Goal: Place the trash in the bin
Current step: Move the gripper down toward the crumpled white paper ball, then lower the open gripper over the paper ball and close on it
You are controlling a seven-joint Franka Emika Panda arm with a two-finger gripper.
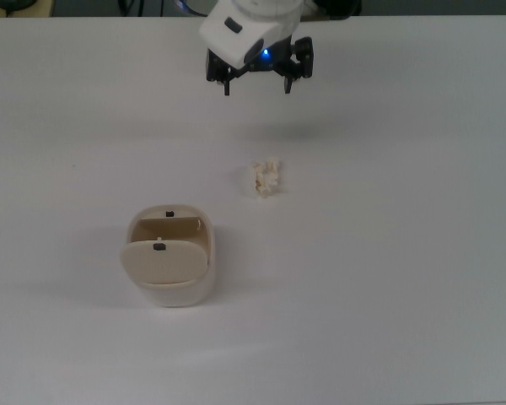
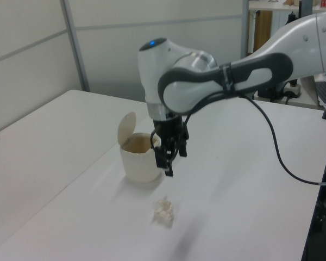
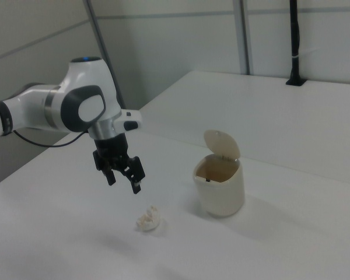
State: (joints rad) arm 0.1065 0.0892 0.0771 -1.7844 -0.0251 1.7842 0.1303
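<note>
Paper wad (image 1: 266, 178): loose on the white table (image 1: 405, 253), apart from the bin (image 1: 169, 268), untouched. Bin: upright, flap tipped back, so its mouth is clear. Gripper (image 1: 258, 84): fingers spread, empty, pointing down, apparently above the wad and short of it, seemingly lined up for a pick

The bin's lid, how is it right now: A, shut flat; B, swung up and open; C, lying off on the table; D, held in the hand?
B: the bin stands with its lid tipped up, showing the tan inside, and the hand hangs apart from it.
</note>
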